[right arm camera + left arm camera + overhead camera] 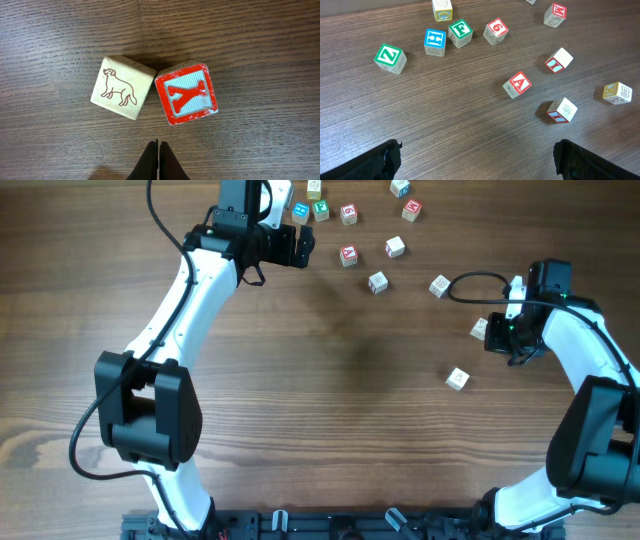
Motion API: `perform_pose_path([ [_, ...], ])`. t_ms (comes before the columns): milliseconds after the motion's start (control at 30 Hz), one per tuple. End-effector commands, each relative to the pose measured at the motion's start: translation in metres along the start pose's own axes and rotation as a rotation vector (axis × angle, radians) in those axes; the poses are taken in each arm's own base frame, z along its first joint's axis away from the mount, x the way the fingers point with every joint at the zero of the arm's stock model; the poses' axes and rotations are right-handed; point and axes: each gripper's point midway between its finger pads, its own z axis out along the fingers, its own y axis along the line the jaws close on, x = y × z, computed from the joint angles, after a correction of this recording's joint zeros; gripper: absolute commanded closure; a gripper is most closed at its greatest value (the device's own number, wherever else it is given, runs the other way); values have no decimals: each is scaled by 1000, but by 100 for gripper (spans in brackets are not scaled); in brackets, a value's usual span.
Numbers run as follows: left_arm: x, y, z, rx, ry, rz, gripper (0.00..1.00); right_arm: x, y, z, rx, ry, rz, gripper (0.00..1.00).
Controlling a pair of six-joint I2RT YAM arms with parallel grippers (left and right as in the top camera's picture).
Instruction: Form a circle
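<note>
The alphabet cubes (395, 247) lay scattered on the wooden table (300, 400) and made no ring yet; most clustered around and beyond the red A cube (348, 255), with a few trailing away to its right and nearer the robot. The right gripper (158, 152) was pinched fully closed with nothing between its fingers; its tip sat just short of two cubes well to the right of the A cube, a dog-picture cube (121, 86) and a red Y cube (186, 93), which touched along one edge and both sat skewed. The step looked like a nudge with the closed tip; aimed at the seam it would likely wedge the pair apart, so a push square on one face, through that cube's middle, would serve better and keep it from spinning; a slow stroke would stop the neighbour being dragged along. The left gripper (303, 246) hung just left of the A cube, spread to its widest and empty; beyond and left of the A cube stood a green Z cube (390, 57), a blue H cube (435, 41), a green F cube (460, 32) and a red 6 cube (496, 31); a yellow-lettered cube (617, 93) lay to the A cube's right, where the right arm's black cable (470, 278) looped close and might snag.
</note>
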Motion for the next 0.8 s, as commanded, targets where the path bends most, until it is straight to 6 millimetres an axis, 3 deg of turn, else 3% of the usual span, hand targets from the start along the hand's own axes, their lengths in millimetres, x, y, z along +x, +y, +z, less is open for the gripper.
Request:
perform_pose_path([
  [0, 5, -3, 5, 11, 15, -2, 0, 3, -1, 6, 14, 16, 11, 96],
  [467, 5, -3, 5, 11, 15, -2, 0, -3, -1, 7, 12, -6, 7, 95],
  [767, 5, -3, 5, 11, 15, -2, 0, 8, 1, 27, -5, 58, 11, 96],
])
